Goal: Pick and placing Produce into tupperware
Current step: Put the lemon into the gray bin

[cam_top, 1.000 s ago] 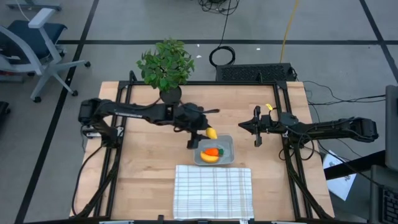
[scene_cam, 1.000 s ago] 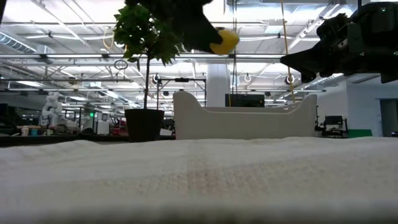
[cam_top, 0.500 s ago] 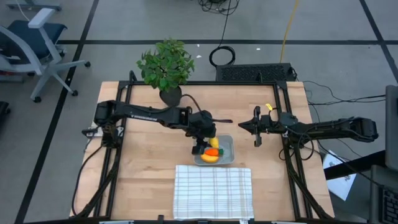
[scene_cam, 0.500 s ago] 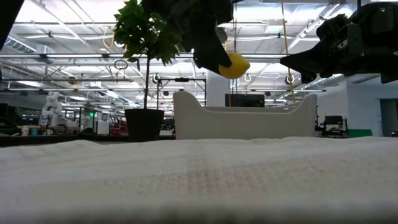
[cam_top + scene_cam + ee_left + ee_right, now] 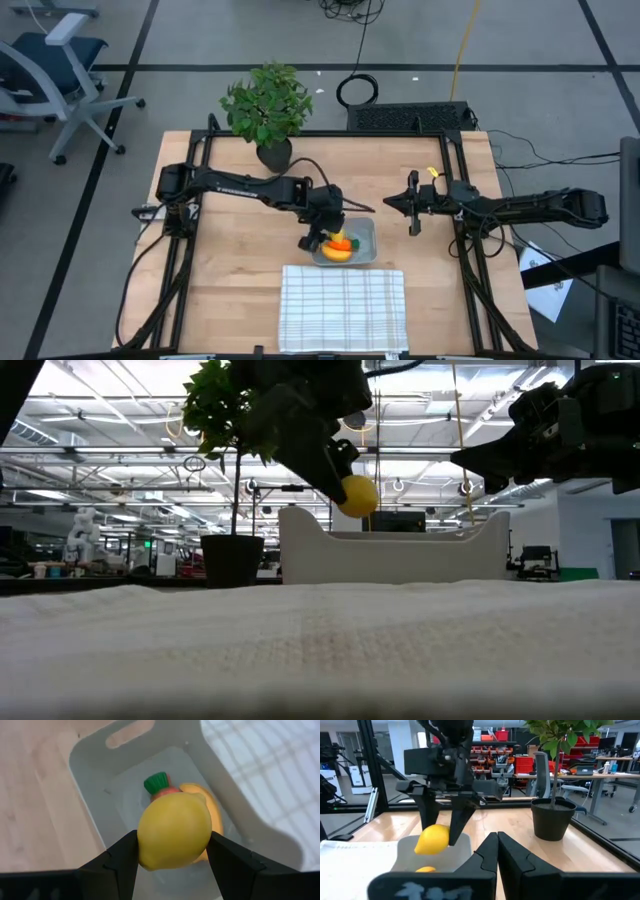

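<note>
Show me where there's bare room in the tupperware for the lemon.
Left gripper holds the lemon over the tupperware. Carrot and banana crowd the cloth-side half; bare floor lies beside the carrot's green top.

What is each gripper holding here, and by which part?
Left gripper pinches the lemon across its middle, above the tupperware. Right gripper holds nothing.

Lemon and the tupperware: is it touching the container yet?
Apart. In the low view the lemon, pinched by the left gripper, hangs with a gap above the tupperware rim; the carrot and banana lie inside.
</note>
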Robot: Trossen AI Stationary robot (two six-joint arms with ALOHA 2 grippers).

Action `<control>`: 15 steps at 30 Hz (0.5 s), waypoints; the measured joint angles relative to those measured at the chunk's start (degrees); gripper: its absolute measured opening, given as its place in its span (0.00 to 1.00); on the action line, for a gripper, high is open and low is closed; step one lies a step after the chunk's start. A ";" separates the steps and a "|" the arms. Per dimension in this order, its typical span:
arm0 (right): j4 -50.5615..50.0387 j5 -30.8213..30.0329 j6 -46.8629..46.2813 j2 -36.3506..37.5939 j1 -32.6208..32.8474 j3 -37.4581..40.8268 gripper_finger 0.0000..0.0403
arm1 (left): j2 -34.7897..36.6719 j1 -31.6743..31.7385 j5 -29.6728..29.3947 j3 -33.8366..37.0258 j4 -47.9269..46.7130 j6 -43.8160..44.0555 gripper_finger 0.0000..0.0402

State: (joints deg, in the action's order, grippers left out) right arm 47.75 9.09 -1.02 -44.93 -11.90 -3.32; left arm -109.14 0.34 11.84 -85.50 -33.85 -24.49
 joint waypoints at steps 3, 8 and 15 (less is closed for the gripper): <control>0.02 -0.01 0.00 0.00 -0.02 0.01 0.00 | 0.00 0.00 0.04 -0.04 -0.90 -4.75 0.52; 0.02 0.00 0.00 0.00 -0.01 0.00 0.00 | -0.37 -0.05 -1.18 -0.06 -1.89 -13.62 0.52; 0.00 -0.01 -0.02 0.00 -0.01 0.00 0.00 | -0.39 -0.09 -3.07 -0.09 -2.14 -22.16 0.52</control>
State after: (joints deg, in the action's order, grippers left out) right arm 47.75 9.08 -1.04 -44.93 -11.92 -3.32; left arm -109.54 0.25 8.77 -85.58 -35.99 -46.65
